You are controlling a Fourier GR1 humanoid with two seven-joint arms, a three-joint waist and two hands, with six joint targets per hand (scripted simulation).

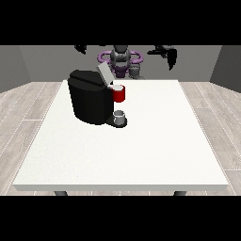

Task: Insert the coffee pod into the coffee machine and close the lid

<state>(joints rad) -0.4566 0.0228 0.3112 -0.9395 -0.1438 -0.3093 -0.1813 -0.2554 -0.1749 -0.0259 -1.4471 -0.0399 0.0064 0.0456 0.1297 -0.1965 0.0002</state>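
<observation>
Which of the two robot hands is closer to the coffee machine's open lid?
The robot hand at the view's left. It hangs nearer the raised lid of the coffee machine than the one at the view's right.

A black coffee machine [89,101] stands on the worktop's far left part, its grey lid [104,73] tilted up open above a red pod holder [119,93].

The white tabletop [141,155] is carrying a black coffee machine [89,101] near its far left part. A small grey cup [119,116] is sitting at the machine's base.
</observation>
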